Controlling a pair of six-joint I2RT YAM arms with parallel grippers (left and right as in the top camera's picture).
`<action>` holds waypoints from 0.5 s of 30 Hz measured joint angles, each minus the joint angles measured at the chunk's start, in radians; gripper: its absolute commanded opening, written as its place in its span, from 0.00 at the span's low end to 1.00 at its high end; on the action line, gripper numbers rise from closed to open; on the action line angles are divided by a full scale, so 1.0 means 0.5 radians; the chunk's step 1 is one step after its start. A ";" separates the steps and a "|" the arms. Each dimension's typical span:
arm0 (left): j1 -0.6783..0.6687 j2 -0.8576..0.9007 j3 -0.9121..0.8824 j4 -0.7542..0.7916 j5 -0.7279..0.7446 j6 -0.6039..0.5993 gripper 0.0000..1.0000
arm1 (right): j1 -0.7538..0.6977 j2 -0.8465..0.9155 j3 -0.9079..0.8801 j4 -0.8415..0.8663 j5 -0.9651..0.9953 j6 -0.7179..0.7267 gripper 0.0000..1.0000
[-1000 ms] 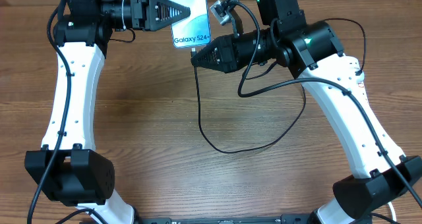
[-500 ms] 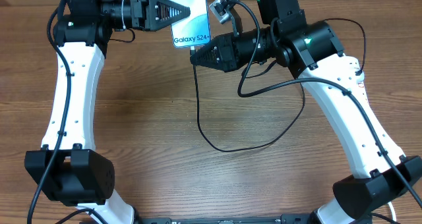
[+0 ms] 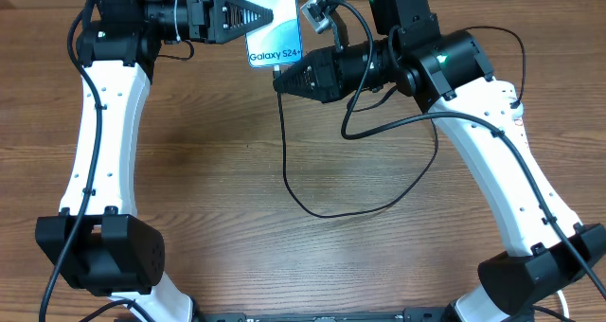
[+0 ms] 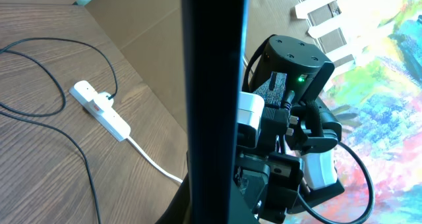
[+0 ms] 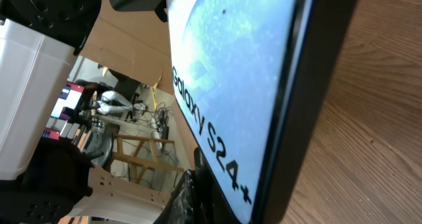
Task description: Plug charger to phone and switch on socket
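Note:
My left gripper (image 3: 265, 19) is shut on the phone (image 3: 275, 9) and holds it up at the far middle of the table, its lit screen reading "Galaxy S24+". In the left wrist view the phone's dark edge (image 4: 214, 85) fills the centre. My right gripper (image 3: 280, 80) is shut on the charger's plug tip, right at the phone's lower edge; the contact itself is hidden. The phone's screen (image 5: 231, 72) fills the right wrist view, above the jaws (image 5: 198, 201). The charger cable (image 3: 294, 194) loops over the table. The white socket (image 4: 99, 109) lies on the table.
The socket's thick white cord (image 4: 155, 165) runs off toward the table's edge. Black cable (image 4: 91, 190) crosses the wood next to the socket. A brown cardboard wall (image 4: 151, 33) stands behind the table. Both white arms reach in from the near corners.
My right gripper has stayed still at the phone's lower edge. The left gripper and the phone have not moved.

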 measured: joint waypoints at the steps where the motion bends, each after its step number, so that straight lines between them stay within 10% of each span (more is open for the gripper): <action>1: 0.000 0.000 0.000 0.001 -0.001 0.000 0.04 | 0.000 0.001 0.000 0.002 -0.001 0.000 0.04; 15: 0.000 0.000 0.000 0.048 -0.001 -0.001 0.04 | 0.000 0.001 0.000 0.007 0.044 0.001 0.04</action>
